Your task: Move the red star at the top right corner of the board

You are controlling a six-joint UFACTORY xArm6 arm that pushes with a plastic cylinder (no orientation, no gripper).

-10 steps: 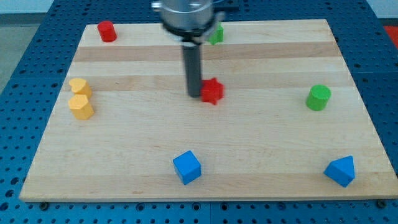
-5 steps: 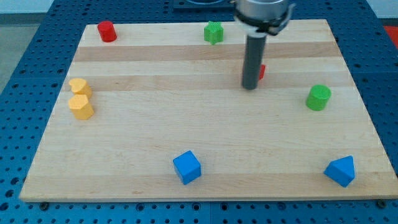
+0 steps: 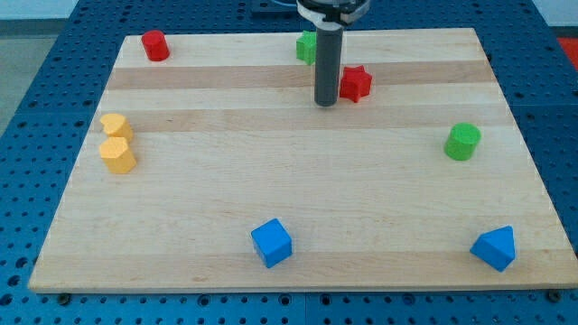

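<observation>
- no brand, label or writing can be read anywhere in the view.
- my tip (image 3: 326, 103) rests on the board just to the view's left of the red star (image 3: 355, 83), close beside it; contact cannot be told. there are no jaws, only the straight rod.
- the red star lies in the upper middle of the wooden board (image 3: 181, 208), right of centre, well apart from the top right corner.
- a green block (image 3: 307, 46) is partly hidden behind the rod.
- a red cylinder (image 3: 155, 45) sits top left, two yellow blocks (image 3: 116, 144) touch at the left, a green cylinder (image 3: 462, 142) right, a blue cube (image 3: 271, 242) and a blue block (image 3: 495, 247) along the bottom.
- the board lies on a blue perforated table (image 3: 36, 108).
</observation>
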